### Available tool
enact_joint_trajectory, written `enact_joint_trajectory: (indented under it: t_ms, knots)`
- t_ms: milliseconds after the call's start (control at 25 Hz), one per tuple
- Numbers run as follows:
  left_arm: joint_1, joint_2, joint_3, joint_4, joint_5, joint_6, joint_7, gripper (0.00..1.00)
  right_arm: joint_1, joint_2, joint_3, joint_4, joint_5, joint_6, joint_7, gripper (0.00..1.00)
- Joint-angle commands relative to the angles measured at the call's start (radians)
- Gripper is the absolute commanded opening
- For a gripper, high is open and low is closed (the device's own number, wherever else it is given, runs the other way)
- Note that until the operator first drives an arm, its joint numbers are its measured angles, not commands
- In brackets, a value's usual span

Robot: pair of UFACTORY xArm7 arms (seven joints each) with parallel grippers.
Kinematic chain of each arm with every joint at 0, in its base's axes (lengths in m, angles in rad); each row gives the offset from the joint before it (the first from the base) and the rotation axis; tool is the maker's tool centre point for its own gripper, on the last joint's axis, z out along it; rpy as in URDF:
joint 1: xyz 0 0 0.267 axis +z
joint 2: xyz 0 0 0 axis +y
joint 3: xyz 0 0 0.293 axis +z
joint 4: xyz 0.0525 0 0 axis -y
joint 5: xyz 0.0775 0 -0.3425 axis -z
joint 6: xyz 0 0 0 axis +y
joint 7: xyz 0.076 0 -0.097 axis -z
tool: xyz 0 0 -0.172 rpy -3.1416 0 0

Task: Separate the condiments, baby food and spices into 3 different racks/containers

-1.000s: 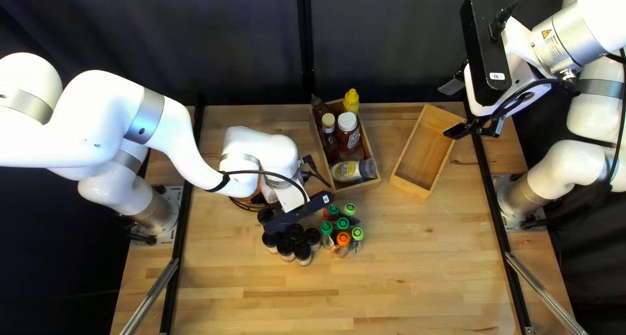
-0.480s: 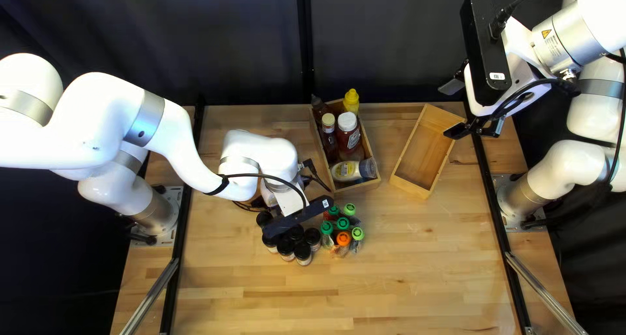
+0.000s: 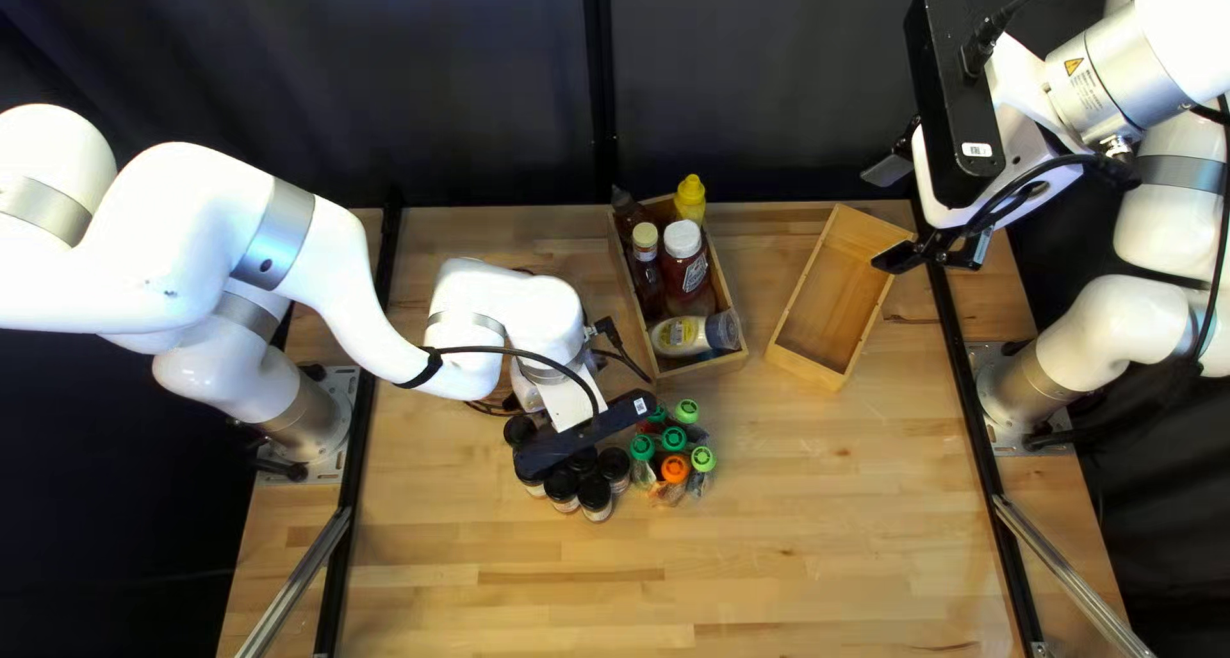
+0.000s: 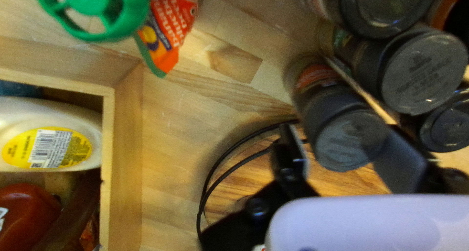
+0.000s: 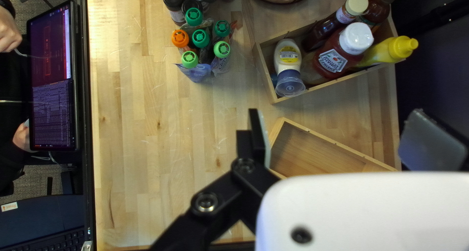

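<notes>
Nearby containers: an open wooden box of condiments on the bench; a second wooden box beside it; a round wooden base with black wire under the left fingers.
Condiments: yellow bottle, white-capped red bottle and darker bottles; a pale bottle lies on its side.
Crowding: black-lidded jars bunched against baby food pouches; the left arm's camera hides some jars in the top left view.
Beyond the bench: a person's hand near a screen.
Spice jar: embossed dark lid, orange-red label; between the left fingers, close to its neighbours.
Pouches: green, lime and orange caps; one has a red-orange front.
Left end effector: fingers closing on that jar.
Right end effector: spread wide, holding nothing.
</notes>
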Motion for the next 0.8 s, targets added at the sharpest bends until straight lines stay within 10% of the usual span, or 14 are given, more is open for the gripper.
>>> enact_joint_trajectory:
  t_ms: [40,800]
  knots:
    - [0.006,-0.059,-0.006,0.002,0.029,0.062,-0.027,0.00,0.000,0.000,0.000,0.000,0.000,0.000,0.000,1.00]
    - [0.206,-0.514,-0.038,-0.219,0.212,0.277,-0.327,0.00,0.000,0.000,0.000,0.000,0.000,0.000,0.000,1.00]
